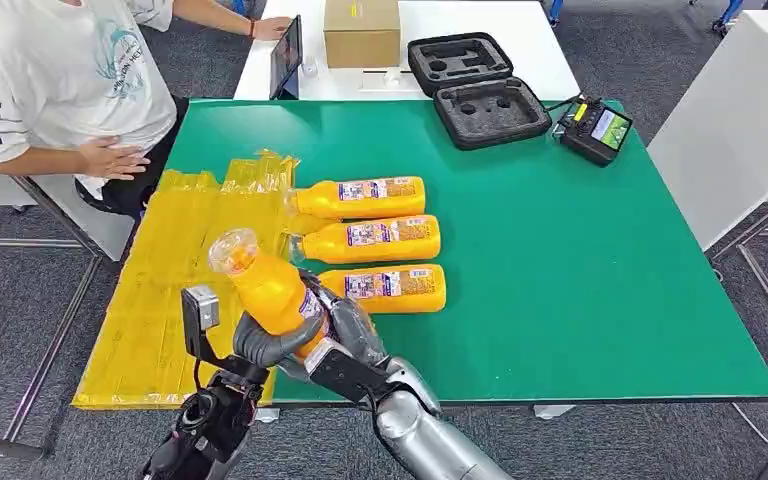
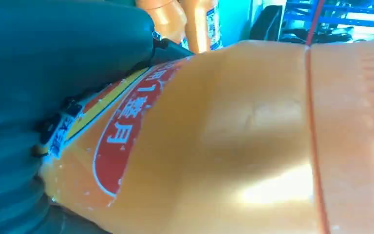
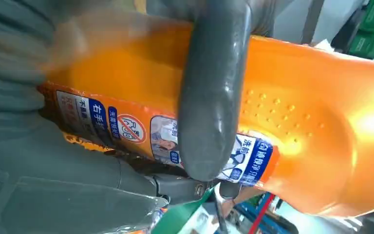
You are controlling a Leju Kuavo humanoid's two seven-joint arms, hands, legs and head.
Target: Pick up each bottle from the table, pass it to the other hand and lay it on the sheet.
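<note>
We see both hands on one orange bottle (image 1: 265,285), lifted over the tabletop's (image 1: 580,290) near-left corner — mid-handover, we judge. The left robot hand (image 1: 260,345) cups its smooth plastic body; the right robot hand (image 1: 345,325) wraps the glossy label. Three bottles (image 1: 375,240) lie beside the crinkled yellow sheet (image 1: 155,290).

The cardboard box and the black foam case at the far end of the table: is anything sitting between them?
No. In the head view, only bare white tabletop separates the cardboard box from the open black foam case.
</note>
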